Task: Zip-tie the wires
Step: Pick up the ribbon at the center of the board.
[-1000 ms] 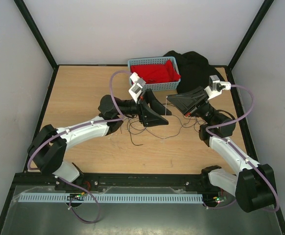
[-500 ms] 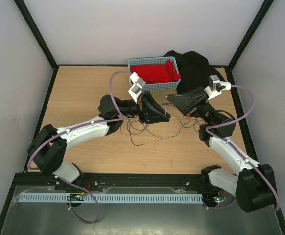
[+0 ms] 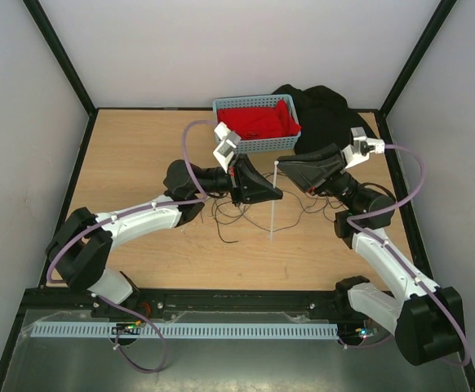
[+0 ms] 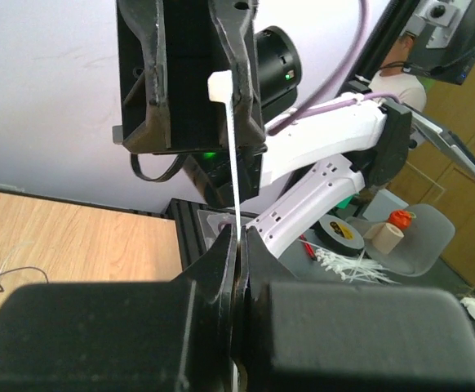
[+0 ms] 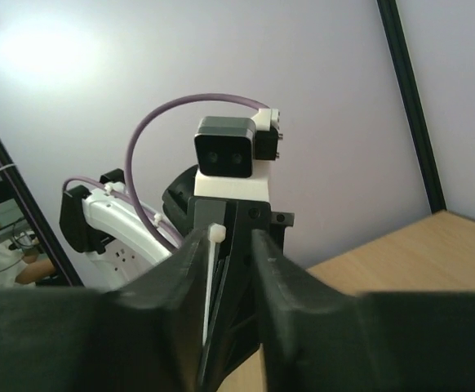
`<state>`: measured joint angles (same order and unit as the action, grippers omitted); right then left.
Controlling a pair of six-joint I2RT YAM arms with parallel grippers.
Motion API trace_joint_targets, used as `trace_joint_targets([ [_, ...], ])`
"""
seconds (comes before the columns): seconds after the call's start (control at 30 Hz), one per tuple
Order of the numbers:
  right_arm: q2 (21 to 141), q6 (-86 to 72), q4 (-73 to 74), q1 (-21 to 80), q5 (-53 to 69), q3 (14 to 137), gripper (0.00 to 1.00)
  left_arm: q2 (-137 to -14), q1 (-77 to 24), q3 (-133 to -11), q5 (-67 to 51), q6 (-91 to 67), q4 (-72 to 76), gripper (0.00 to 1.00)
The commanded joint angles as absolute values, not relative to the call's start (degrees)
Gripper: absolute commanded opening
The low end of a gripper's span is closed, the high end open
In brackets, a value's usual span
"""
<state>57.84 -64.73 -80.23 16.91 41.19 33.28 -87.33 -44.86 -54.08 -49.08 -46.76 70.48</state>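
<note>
While the left gripper (image 4: pixel 236 237) is clamped fully shut on the strap of the zip tie (image 4: pixel 234 163), the task itself is barely begun: tie is in hand, nothing more. The strap stands upright between the 2 arms, head at the top by the right gripper (image 5: pixel 229 241), free end hanging down toward the table. Right jaws stand partly apart, wider than the tie head, which sits against 1 finger only, so I'd call that loose, not a grip. The wires (image 3: pixel 231 220) lie in loose curly loops on the table below and btwn the 2 grippers, unbundled, and the tie isn't looped round them. Left to do, IMO: gather the strands, wrap the strap, feed tail thru head, cinch. Surface is a light wood table (image 3: pixel 131 163) w/ black frame edges and plain white walls (image 3: pixel 237 49) on 3 sides. At the far edge sits a blue basket (image 3: pixel 228 104) holding a red cloth (image 3: pixel 258 122), w/ a black cloth (image 3: pixel 323 106) just beside it. Left wrist cam shows the room beyond: spare white ties (image 4: pixel 344 265) and a black tape roll (image 4: pixel 339 234).
</note>
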Motion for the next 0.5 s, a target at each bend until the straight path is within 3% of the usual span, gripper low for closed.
trace_joint_targets([
  [0.0,53.96,-53.71,-66.14,17.11,42.12,35.69,0.45,-87.28,-42.93,-52.52,-46.30,-48.01,73.72,0.00],
  [0.07,51.72,-47.99,-58.34,17.16,41.83,36.36,0.57,-87.85,-41.97,-51.82,-45.27,-48.86,73.58,0.00],
  [0.17,49.13,-41.62,-48.91,17.14,40.87,37.50,0.65,-88.93,-41.00,-51.19,-43.73,-49.69,73.33,0.00],
  [0.47,51.17,-35.86,-38.79,18.15,41.74,39.14,0.64,-91.02,-40.87,-52.22,-43.33,-50.48,72.89,0.00],
])
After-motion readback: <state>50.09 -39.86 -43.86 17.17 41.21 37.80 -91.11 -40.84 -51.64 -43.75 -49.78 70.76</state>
